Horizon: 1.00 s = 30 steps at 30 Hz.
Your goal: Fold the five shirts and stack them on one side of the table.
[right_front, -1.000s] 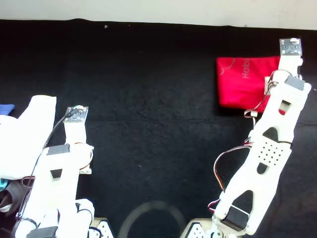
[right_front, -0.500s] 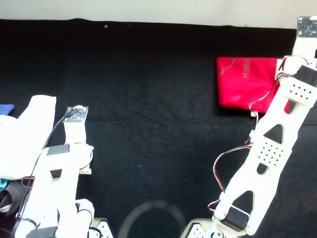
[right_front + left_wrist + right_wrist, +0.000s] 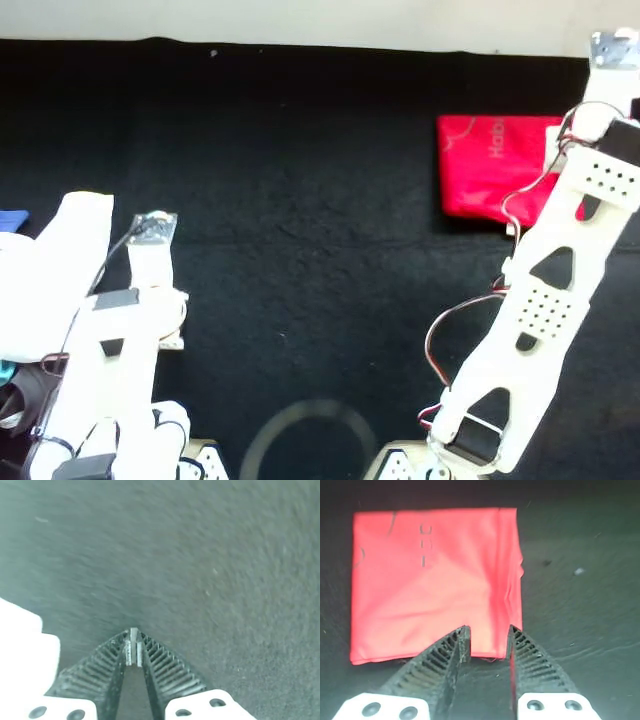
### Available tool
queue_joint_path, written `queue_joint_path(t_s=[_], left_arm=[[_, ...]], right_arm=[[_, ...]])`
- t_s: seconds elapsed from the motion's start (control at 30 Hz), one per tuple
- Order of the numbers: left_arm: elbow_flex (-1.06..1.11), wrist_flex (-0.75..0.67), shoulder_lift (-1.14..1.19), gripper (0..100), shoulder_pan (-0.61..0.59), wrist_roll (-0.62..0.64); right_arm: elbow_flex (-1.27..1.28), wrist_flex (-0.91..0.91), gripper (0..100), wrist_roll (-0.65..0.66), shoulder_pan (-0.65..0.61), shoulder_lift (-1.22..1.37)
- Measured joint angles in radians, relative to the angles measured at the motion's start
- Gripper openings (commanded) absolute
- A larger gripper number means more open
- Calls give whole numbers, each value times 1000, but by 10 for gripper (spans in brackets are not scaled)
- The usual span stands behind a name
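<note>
One red shirt (image 3: 490, 165) is finished, as far as can be judged: it lies folded into a flat, near-square packet on the far right part of the counter (image 3: 300, 200). Its edges are straight, and one side shows a small rumple where the layers meet. The fabric looks thin and smooth with a slight sheen, and faint creases run across the top.

The right claw (image 3: 487, 639) hangs just over the packet's near edge. Its ribbed black fingers are spread apart and hold nothing.

The left claw (image 3: 133, 650) is pressed shut with its toothed tips meeting and nothing between them. It is over a bare stretch of the counter, well apart from the red shirt.

The counter is covered in a black, matte, slightly fuzzy cloth.

At the left edge sits a white bundle (image 3: 60, 260), soft and rounded, which looks like cloth not yet folded. A blue scrap (image 3: 10, 218) peeks out beside it. What these are exactly is hard to tell.

With a single folded piece laid down and no stack begun, most of the work seems to lie ahead: four shirts to fold and pile on the red one.
</note>
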Motion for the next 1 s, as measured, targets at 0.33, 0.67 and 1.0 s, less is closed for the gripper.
queue_joint_path(t_s=[0.33, 0.67, 1.0], left_arm=[[-451, 460, 0, 184, -311, -143], [-373, 419, 2, 185, -453, -284], [-282, 321, 2, 16, -454, -290]], right_arm=[[509, 0, 121, 0, 3, -459], [1316, 0, 307, 112, -155, -999], [1786, 0, 307, 178, -316, -1462]])
